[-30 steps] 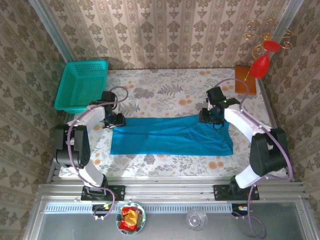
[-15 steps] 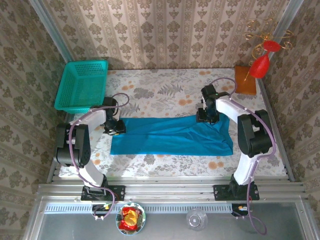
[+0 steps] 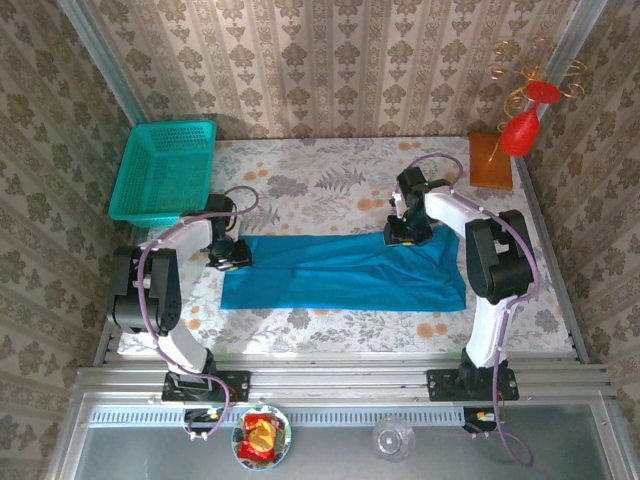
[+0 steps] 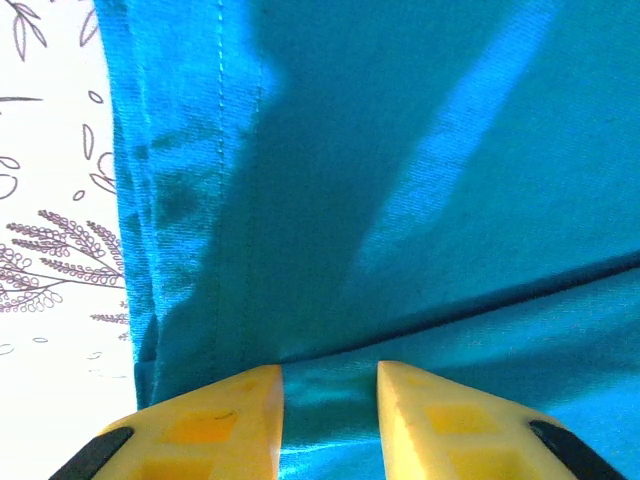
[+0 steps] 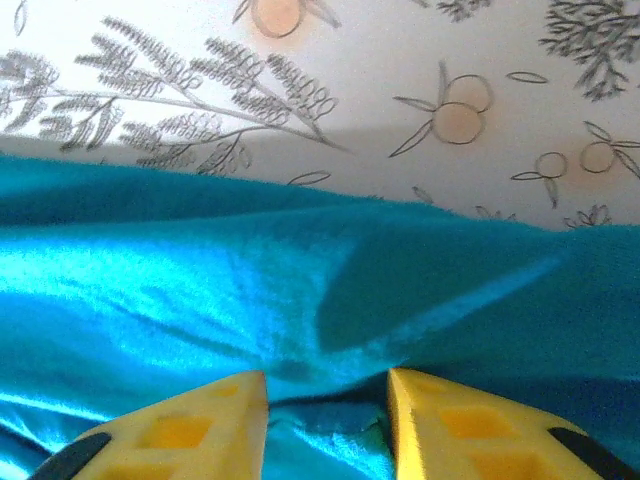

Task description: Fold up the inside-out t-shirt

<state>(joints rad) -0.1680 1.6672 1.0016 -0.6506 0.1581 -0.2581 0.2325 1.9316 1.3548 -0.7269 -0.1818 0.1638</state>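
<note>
the left pincer (image 3: 232, 255) is part open just over the inside-out t-shirt (image 3: 345, 275), near its left edge. the right pincer (image 3: 405, 232) is closing over a raised tuck near its far edge, right of centre. the shirt lies flat as a wide band across the middle of the tabletop (image 3: 330, 185). risk: either pinch may catch one layer only; a lift would then separate the layers and skew the fold.

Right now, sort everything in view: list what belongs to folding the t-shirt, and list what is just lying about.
Belongs to the job: plain blue-teal cloth t-shirt; left gripper and right gripper, both part open over it.

Just lying about: teal plastic mesh basket; red ornament with gold wire; brown wooden block; small bowl of red and yellow snacks; clear glass.
</note>
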